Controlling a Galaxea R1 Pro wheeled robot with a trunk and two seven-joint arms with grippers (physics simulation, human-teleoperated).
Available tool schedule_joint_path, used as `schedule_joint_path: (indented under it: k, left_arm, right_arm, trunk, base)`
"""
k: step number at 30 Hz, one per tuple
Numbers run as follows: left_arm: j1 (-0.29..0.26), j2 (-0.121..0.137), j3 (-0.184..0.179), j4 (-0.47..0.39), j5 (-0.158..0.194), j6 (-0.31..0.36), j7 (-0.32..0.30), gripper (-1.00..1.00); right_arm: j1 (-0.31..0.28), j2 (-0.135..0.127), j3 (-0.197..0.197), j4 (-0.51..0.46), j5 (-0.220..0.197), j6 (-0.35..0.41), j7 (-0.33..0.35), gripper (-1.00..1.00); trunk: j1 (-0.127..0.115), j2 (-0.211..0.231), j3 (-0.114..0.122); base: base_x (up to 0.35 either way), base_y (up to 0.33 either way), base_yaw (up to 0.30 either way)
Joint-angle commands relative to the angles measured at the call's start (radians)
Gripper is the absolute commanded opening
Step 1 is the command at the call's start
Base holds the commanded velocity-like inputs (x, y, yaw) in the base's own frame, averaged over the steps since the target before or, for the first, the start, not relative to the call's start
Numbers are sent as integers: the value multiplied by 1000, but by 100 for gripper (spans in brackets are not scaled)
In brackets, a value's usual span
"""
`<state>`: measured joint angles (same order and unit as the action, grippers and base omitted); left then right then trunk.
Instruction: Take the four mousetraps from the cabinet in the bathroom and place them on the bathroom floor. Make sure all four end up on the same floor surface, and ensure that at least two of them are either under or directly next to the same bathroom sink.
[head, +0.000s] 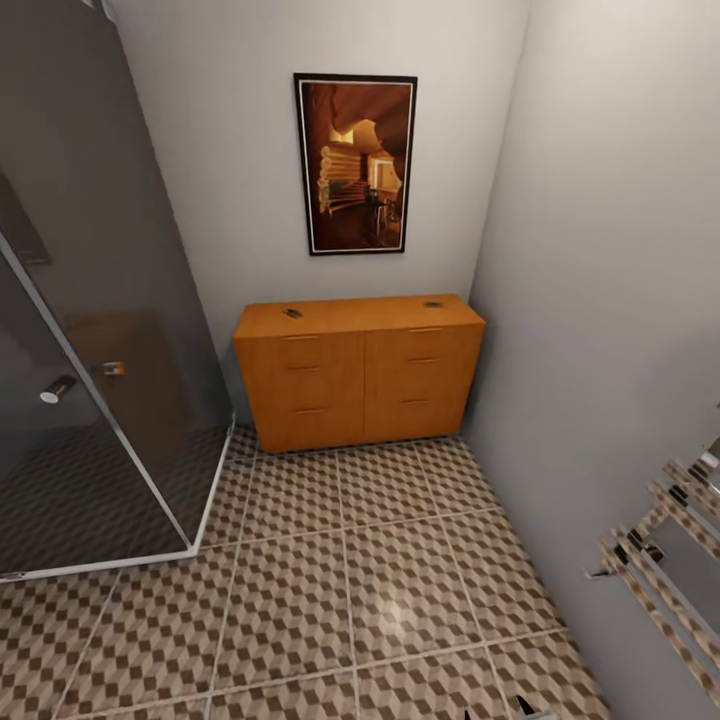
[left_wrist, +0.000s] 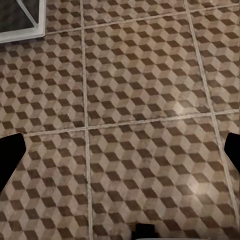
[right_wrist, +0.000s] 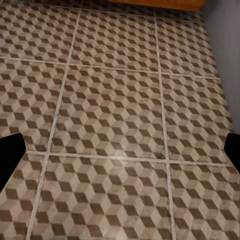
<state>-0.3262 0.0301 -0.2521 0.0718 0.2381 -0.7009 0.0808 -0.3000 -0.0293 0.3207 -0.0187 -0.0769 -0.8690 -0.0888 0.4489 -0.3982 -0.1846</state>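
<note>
The cabinet (head: 360, 385) stands against the far wall in the head view, an orange-brown chest with all its drawers shut. On its top lie two tiny mousetraps, one near the left end (head: 292, 313) and one near the right end (head: 433, 304). The bathroom floor (head: 350, 580) of cube-patterned tiles stretches from the cabinet toward me. My left gripper (left_wrist: 120, 155) hangs open over bare tile, its dark fingertips (left_wrist: 10, 157) wide apart. My right gripper (right_wrist: 120, 152) is open too, over floor tile, with the cabinet's base (right_wrist: 160, 4) far ahead of it.
A dark glass shower enclosure (head: 100, 350) with a white base rim fills the left side; its corner (left_wrist: 20, 30) appears in the left wrist view. A framed picture (head: 355, 165) hangs above the cabinet. The grey wall (head: 620, 300) and a striped rack (head: 670, 560) bound the right.
</note>
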Motion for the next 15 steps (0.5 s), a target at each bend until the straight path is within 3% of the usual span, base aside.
schedule_joint_path:
  k: [1, 15]
  left_arm:
    - [-1, -1, -9, 3, 3, -5, 4, 100]
    - [-2, -1, -9, 3, 4, -6, 5, 100]
  right_arm:
    - [-1, 0, 9, 0, -8, -2, -3, 100]
    - [-1, 0, 9, 0, -8, -2, -3, 100]
  trunk:
    - [1, -2, -2]
    - [1, -2, -2]
  base:
    - [289, 0, 0]
    - [292, 0, 0]
